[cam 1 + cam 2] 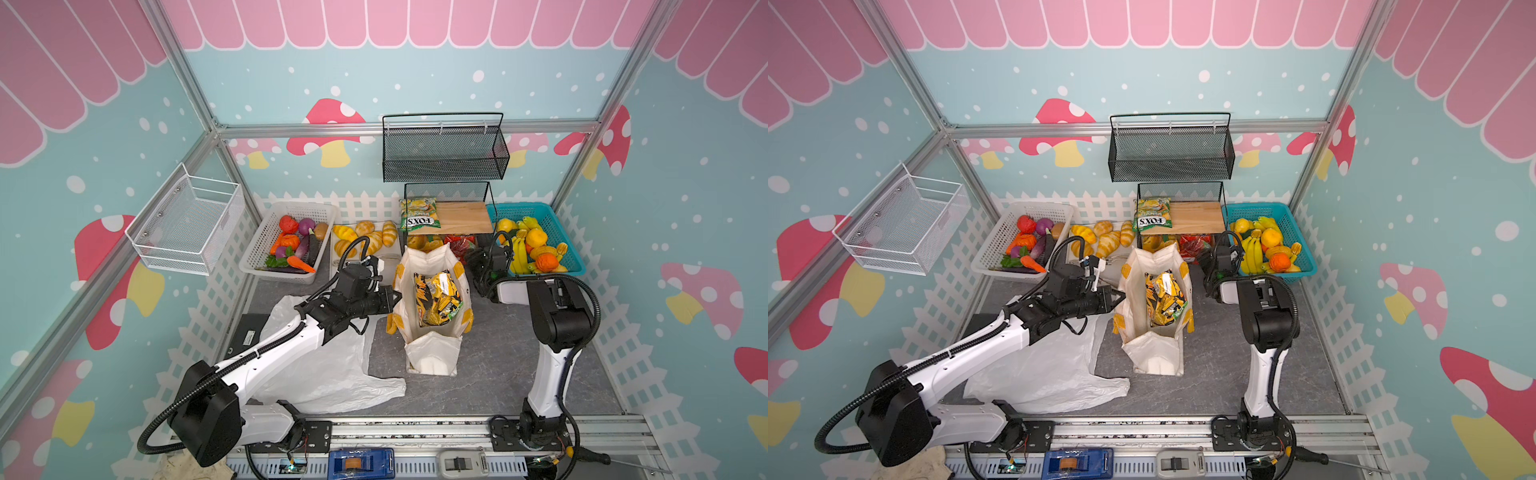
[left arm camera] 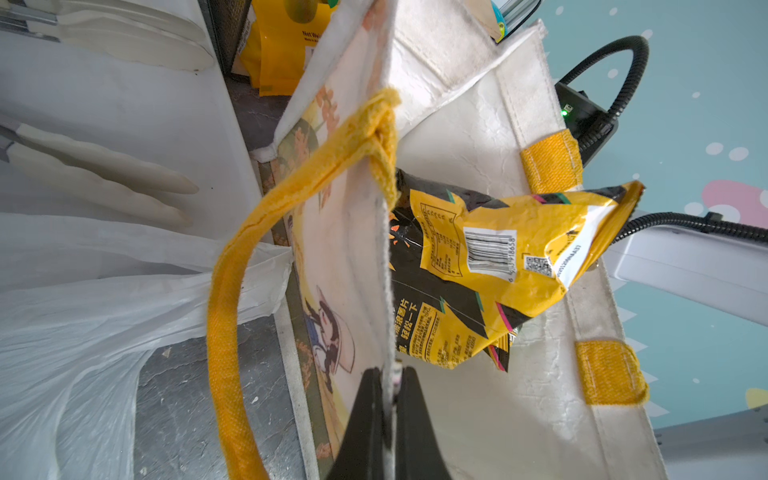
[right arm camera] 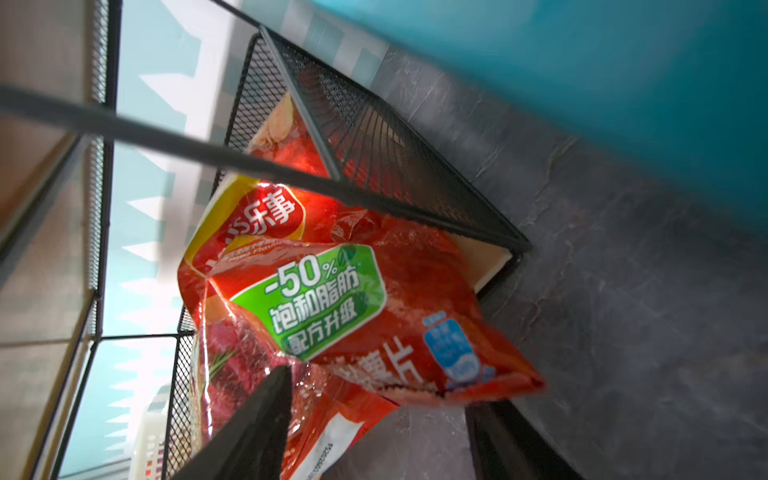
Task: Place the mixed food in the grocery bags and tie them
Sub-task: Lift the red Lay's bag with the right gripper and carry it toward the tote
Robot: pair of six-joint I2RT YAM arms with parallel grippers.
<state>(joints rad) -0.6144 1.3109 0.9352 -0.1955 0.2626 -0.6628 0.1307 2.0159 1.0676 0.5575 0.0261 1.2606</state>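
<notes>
White carrier bag (image 1: pixel 332 374) is lying at the desk's (image 1: pixel 498 374) front-left; left jaws are pinching the tote's (image 1: pixel 432 357) rim, black-and-yellow packet (image 1: pixel 436 299) inside; right jaws, gap unclear, are hovering by a red packet (image 3: pixel 407 299).

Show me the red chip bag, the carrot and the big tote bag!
red chip bag (image 3: pixel 332 299): right wrist view, on its green label.
carrot (image 1: pixel 300 263): in a top view, on its orange body.
tote bag (image 1: pixel 432 355): in a top view, on its near end wall.

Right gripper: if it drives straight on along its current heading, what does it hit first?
The red snack packet, directly ahead of the right gripper and close, lying in the black mesh rack; contact can't be judged.
</notes>
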